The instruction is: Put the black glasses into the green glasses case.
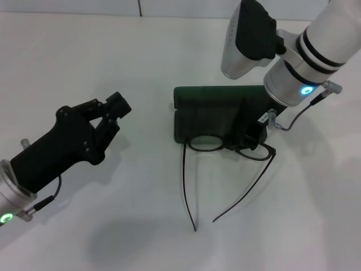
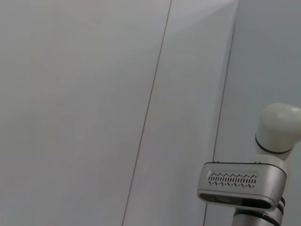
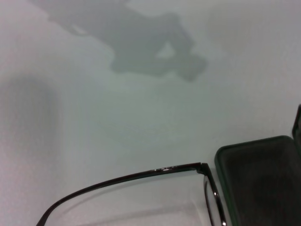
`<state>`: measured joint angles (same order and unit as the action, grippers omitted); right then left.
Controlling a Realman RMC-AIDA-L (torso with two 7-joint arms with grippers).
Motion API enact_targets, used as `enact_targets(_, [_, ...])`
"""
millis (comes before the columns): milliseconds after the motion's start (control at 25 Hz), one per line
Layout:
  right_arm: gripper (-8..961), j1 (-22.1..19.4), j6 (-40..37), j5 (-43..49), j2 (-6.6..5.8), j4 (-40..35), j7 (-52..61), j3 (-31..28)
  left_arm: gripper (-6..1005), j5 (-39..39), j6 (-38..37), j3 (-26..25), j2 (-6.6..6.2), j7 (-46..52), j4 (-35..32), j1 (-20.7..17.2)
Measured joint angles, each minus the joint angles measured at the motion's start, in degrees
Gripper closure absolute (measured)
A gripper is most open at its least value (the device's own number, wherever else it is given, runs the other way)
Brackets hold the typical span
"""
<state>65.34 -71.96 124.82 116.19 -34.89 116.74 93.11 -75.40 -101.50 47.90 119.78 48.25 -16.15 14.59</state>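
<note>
Lower left of the head view: the left gripper [image 1: 113,113] hangs over the bare table [image 1: 113,226], black fingers a narrow gap apart and nothing between them, well away from the action. Its wrist camera sees only a pale wall and the silver camera housing [image 2: 242,184] on the other arm.

Centre of the frame now: the glasses [image 1: 225,144] sit with their temples unfolded. Two thin black arms run down toward the bottom of the picture, tips resting on the table near the lower middle, one nearly straight, the other curving in from the right. The lens front lies at the near edge of the case [image 1: 211,113], one oval lens clear to see at that edge, the other tucked under the right gripper [image 1: 254,135].

The case lies open, dark green, lid and base side by side across the middle of the frame. The right wrist view catches a rounded corner of the case [image 3: 258,179] at lower right, with a temple [image 3: 131,178] sweeping along the bottom over the table [image 3: 117,117].

The right gripper comes down from the upper right, right over the glasses' right side at the case. Fingers are hidden, so I cannot tell whether it grips.
</note>
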Motion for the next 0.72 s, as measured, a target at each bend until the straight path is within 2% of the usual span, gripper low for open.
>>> enact_targets(160, [819, -0.1, 0.0, 0.0, 0.0, 0.0, -0.4, 0.1, 892, 0.0, 0.0, 0.0, 0.01, 0.0, 0.3, 0.1])
enact_targets(560, [876, -0.2, -0.2, -0.1, 0.01, -0.6, -0.8, 0.9, 895, 0.1, -0.1, -0.1, 0.01, 0.0, 0.2, 0.0])
enact_targets(720, [892, -0.6, -1.5, -0.2, -0.02, -3.3, -0.6, 0.4, 896, 0.9, -1.8, -0.4, -0.07, 0.4, -0.1, -0.3])
